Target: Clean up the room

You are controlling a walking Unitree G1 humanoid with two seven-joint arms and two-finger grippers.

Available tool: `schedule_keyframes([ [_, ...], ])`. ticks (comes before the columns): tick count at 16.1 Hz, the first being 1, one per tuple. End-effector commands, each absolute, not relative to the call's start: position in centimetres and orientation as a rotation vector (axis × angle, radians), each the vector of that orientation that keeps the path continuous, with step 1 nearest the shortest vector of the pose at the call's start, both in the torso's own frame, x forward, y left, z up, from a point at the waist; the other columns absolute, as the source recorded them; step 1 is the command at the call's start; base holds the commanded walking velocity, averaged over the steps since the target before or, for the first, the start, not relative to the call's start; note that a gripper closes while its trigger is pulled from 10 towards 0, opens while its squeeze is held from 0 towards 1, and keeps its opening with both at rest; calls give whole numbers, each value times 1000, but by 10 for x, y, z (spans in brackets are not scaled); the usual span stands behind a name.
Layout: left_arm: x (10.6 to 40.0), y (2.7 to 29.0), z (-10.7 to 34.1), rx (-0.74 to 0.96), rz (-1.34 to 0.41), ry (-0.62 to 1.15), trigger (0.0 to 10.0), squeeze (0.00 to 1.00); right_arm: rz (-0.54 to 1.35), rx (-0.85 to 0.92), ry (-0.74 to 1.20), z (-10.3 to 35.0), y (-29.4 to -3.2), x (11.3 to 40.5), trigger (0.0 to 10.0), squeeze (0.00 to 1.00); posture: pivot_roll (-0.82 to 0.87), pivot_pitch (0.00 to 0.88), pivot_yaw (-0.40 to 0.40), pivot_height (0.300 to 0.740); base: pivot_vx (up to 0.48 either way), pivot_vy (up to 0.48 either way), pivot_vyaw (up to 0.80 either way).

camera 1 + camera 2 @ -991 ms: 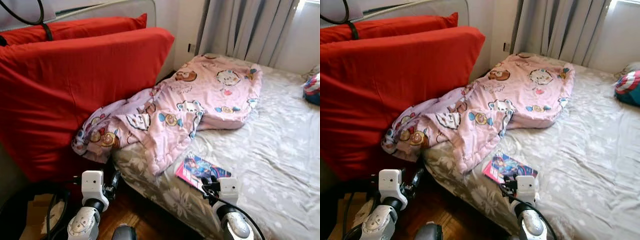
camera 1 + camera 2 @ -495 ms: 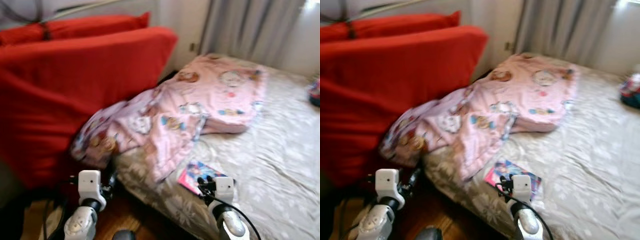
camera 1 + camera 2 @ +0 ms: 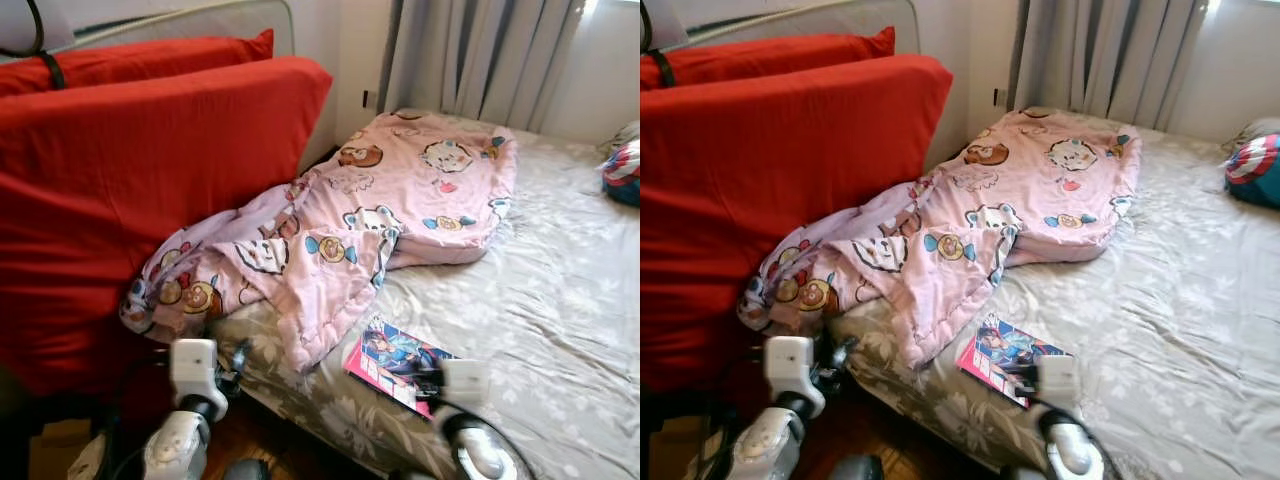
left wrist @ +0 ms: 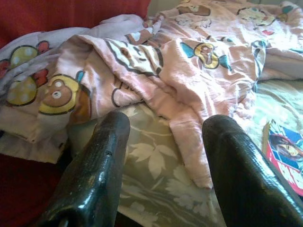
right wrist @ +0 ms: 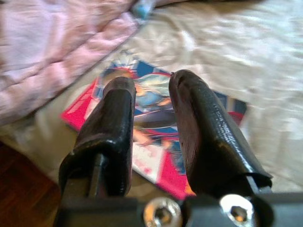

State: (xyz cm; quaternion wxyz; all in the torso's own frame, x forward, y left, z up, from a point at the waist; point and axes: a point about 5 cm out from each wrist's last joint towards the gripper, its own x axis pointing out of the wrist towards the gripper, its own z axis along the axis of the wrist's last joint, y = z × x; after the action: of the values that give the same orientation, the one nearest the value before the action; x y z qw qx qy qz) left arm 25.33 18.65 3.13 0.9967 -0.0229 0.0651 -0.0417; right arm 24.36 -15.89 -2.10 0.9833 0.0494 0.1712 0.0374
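Right wrist view: right hand (image 5: pixel 151 90) slightly parted above comic book (image 5: pixel 156 142); left hand (image 4: pixel 161 137) open.

grey curtains (image 3: pixel 470 55), wooden floor (image 3: pixel 262 440), daylight

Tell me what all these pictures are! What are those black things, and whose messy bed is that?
These come from cameras on a robot that tidies rooms. Two cameras sit in its head like eyes, looking down at a bed. One more sits on each wrist, looking along that arm's black fingers.

Those fingers make a claw. The left claw is open and holds nothing; it points at a crumpled pink cartoon blanket. The right claw is open too, right above a colourful comic book lying near the bed's edge. It doesn't touch the book.

Big red cushions lean beside the bed, with grey curtains behind. Whose bed it is, the pictures don't say.
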Motion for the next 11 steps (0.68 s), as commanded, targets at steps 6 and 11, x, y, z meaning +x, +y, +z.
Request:
schedule_keyframes([
  [6,253,193,32,-36,-66,141,10000,0,79,114,354,-21,-151,248,10000,0,31,22,-30,611,170,0,0],
  [11,263,197,40,-57,-43,122,10000,0,-67,151,520,-28,-168,261,10000,0,66,75,-23,611,0,0,0],
])
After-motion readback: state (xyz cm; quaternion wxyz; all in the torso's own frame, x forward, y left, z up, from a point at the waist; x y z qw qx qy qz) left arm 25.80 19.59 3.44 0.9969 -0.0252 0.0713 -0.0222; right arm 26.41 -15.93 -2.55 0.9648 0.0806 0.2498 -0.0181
